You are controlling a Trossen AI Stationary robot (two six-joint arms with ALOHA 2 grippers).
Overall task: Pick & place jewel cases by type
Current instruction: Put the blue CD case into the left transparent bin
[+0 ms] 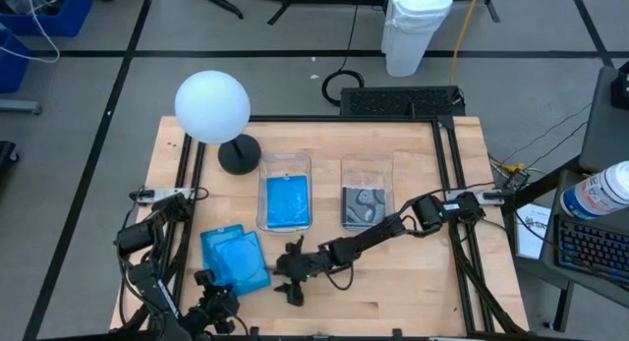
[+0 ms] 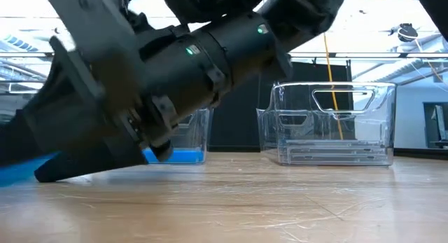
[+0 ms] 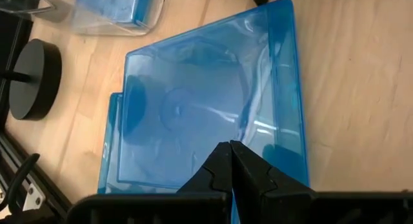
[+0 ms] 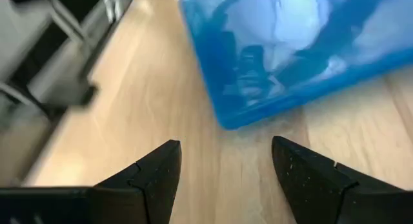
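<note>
Two blue jewel cases (image 1: 234, 259) lie stacked and offset on the wooden table near its front left; the upper one (image 3: 206, 101) rests flat on the lower. My left gripper (image 3: 230, 150) is shut and stands over the upper case's near edge (image 1: 218, 294). My right gripper (image 1: 287, 280) is open just right of the stack, its fingers (image 4: 222, 146) pointing at a case corner (image 4: 222, 117) and clear of it. Behind them stand a clear bin with blue cases (image 1: 287, 198) and another with grey-patterned cases (image 1: 367, 198). My left gripper's shut fingertips (image 3: 222, 161) point slanting down over the near edge of the upper blue case (image 3: 193, 179). I cannot tell whether they touch it. The case lies flat on the one beneath.
A white globe lamp (image 1: 211, 105) on a black round base (image 1: 239, 154) stands at the far left. Black frame rails (image 1: 454, 184) run along both sides of the table. Bare wood lies near the front right (image 1: 413, 292).
</note>
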